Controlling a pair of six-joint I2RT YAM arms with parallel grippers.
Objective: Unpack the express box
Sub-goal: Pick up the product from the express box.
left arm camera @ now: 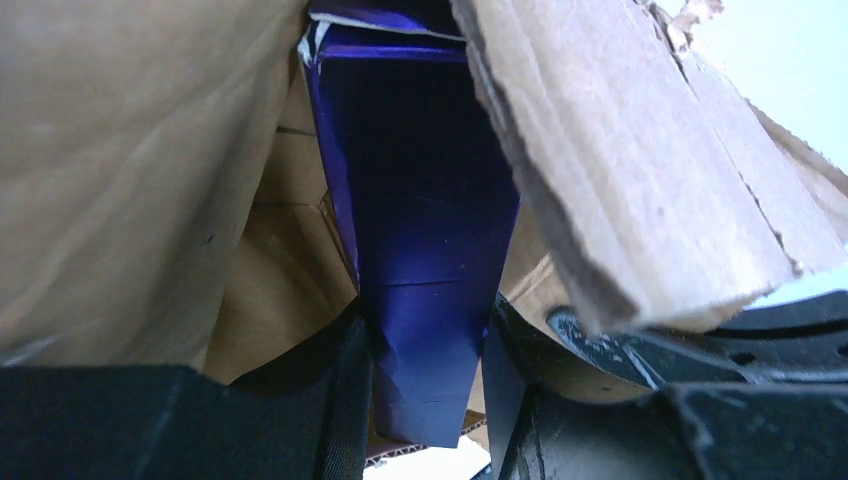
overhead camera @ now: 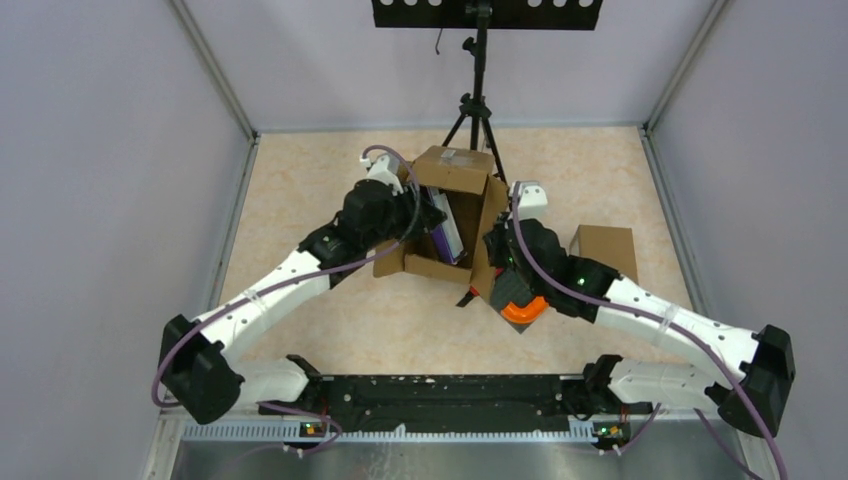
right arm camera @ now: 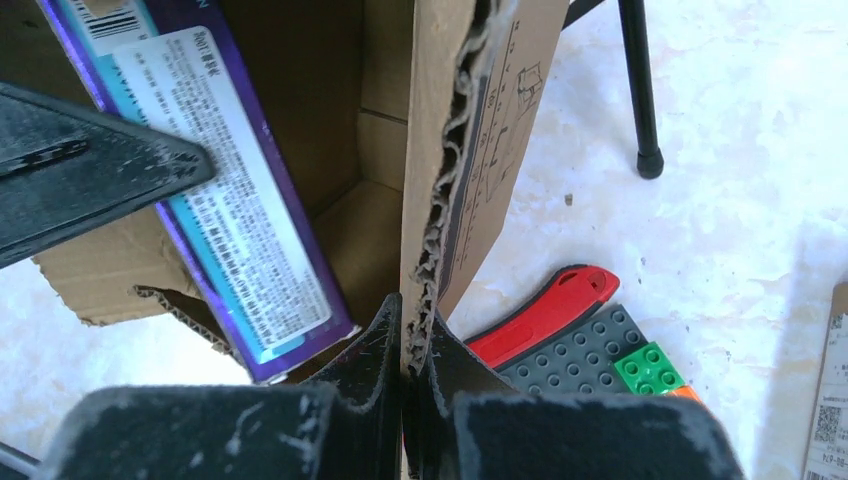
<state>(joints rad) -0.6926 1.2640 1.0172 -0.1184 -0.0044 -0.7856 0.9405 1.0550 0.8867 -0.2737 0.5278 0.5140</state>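
Left pincer [left arm camera: 428,360] clasps the purple carton [left arm camera: 420,200] inside the open box [overhead camera: 465,165] — right pincer [right arm camera: 408,335] pinches its flap [right arm camera: 490,150] aside — carton not yet lifted out, so unpacking looks barely begun.

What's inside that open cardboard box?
A purple carton sits inside the cardboard box, gripped by the left pincer. The right pincer pinches a side flap. Flaps and the carton cover most of the floor, so anything else inside is hidden.
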